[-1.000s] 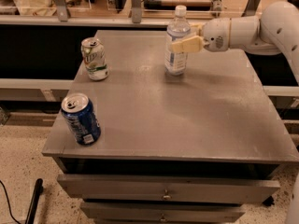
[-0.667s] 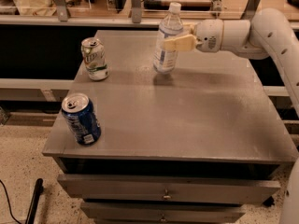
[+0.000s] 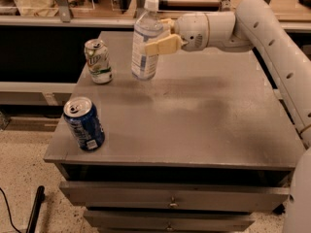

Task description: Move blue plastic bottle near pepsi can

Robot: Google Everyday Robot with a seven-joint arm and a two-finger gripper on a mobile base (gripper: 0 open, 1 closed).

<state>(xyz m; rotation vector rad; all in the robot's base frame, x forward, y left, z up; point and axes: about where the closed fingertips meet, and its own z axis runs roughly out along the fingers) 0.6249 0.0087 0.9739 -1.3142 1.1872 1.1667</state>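
Two fingers [image 3: 164, 45] closed on blue plastic bottle [image 3: 144, 59], gripper [image 3: 155, 37] above table [image 3: 214, 120]

soft light from above; my gripper [image 3: 157, 36], clasping the blue plastic bottle [image 3: 143, 58] over the table's [image 3: 218, 123] far end, casts a faint shadow on the dull top.

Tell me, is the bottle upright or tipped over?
Nearly upright: the bottle has its cap on top, base down. The gripper grips its middle, over the table's back.
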